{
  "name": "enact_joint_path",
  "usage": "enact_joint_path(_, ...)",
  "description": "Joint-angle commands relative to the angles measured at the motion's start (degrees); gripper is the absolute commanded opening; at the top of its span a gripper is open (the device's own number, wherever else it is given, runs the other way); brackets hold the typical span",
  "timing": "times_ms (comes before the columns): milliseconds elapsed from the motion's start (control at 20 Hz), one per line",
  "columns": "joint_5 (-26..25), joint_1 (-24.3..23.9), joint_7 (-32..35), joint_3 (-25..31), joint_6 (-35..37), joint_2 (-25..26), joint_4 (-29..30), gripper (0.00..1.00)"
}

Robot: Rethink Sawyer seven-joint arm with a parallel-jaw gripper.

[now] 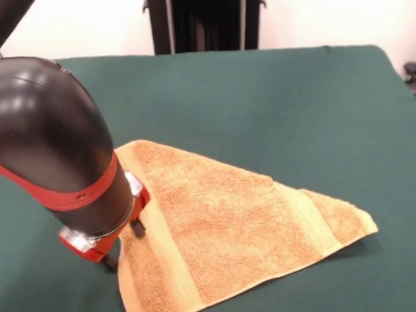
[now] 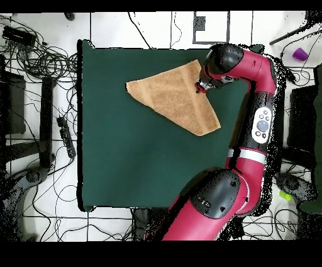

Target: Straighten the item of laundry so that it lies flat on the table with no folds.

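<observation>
While one towel (image 1: 225, 231) lies folded on the table (image 1: 275, 105), the jaws are open and empty.

Your dark green table (image 1: 275, 105) carries one thing: an orange-yellow towel (image 1: 225, 231), folded into a rough triangle, lying near one edge.

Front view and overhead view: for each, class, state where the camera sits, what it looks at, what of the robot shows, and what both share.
Front view: sits low across the table, facing the towel; the arm's black and red end fills the left, its gripper largely hidden.
Overhead view: looks straight down; whole red arm, cabled floor.
Shared: towel, green table, arm at the towel's edge.
</observation>
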Motion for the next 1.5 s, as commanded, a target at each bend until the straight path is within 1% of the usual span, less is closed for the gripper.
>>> enact_joint_path(50,-20.24,1.39,-34.11,10.45,0.89,3.19,-9.71,1.0)
enact_joint_path(100,-22.22,1.72,-33.39,11.51,4.1,2.76,-10.26,1.0)
enact_joint_path(200,-24.1,2.47,-26.03,12.7,14.2,1.51,-10.48,1.0)
enact_joint_path(250,-23.7,2.71,-21.53,13.35,19.28,0.96,-10.11,1.0)
enact_joint_path(350,-20.42,3.5,-10.42,14.2,27.36,0.01,-8.7,1.0)
enact_joint_path(450,-15.37,3.91,1.49,15.72,32.04,-0.32,-7.29,1.0)
enact_joint_path(600,-10.22,4.85,13.09,17.04,35.68,-0.72,-6.83,1.0)
enact_joint_path(700,-10.9,5.6,16.43,18.36,38.47,-1.81,-7.66,1.0)
enact_joint_path(900,-15.24,6.83,18.89,21.91,43.33,-3.85,-8.95,1.0)
enact_joint_path(950,-15.96,6.99,19.79,22.8,43.74,-4.07,-9.17,1.0)
enact_joint_path(1000,-15.79,7.33,22.49,24.13,43.3,-4.05,-9.49,1.0)
enact_joint_path(1050,-14.77,7.52,26.6,25.09,42.23,-3.71,-9.81,1.0)
enact_joint_path(1200,-14.82,8.38,37.17,29.05,38.97,-1.71,-11.08,1.0)
enact_joint_path(1300,-14.69,8.65,41.55,30.27,37.26,0.21,-11.27,1.0)
enact_joint_path(1400,-13.12,9.07,43.72,29.13,34.24,2.18,-10.84,1.0)
enact_joint_path(1500,-10.09,9.9,46.28,26.68,28.54,4.04,-10.36,1.0)
